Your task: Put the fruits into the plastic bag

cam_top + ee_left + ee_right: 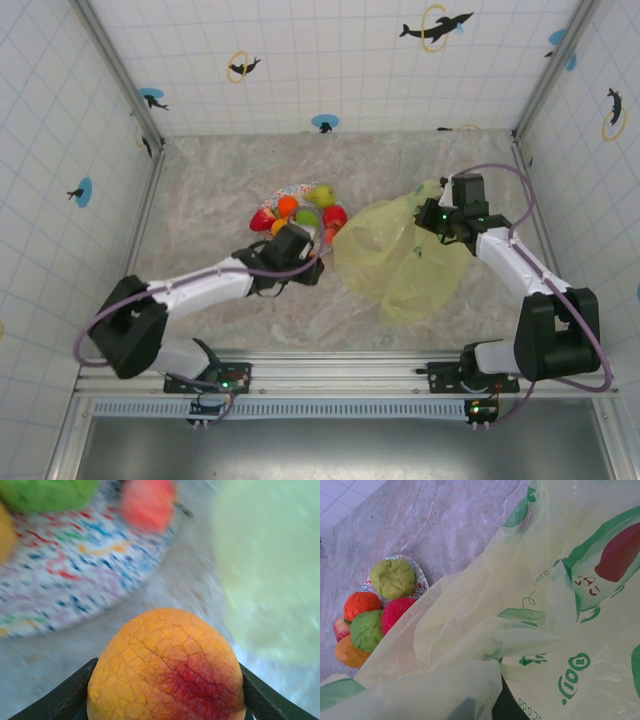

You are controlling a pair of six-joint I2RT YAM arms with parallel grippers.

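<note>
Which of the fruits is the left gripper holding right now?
The yellow-orange fruit with a red blush, clamped between the left gripper's fingers, off the patterned plate. The other fruits sit on that plate.

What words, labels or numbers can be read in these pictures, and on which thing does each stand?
Large green lettering on the plastic bag: turned sideways and creased, not surely readable.
Smaller green lettering at its lower fold: cut off, unreadable.
Plate: coloured squiggles, no text.

The grey marbled worktop (220,170) bore a multicoloured patterned plate (75,575) near its middle, with a crinkled yellow-green plastic bag (400,260) just beside it.
</note>
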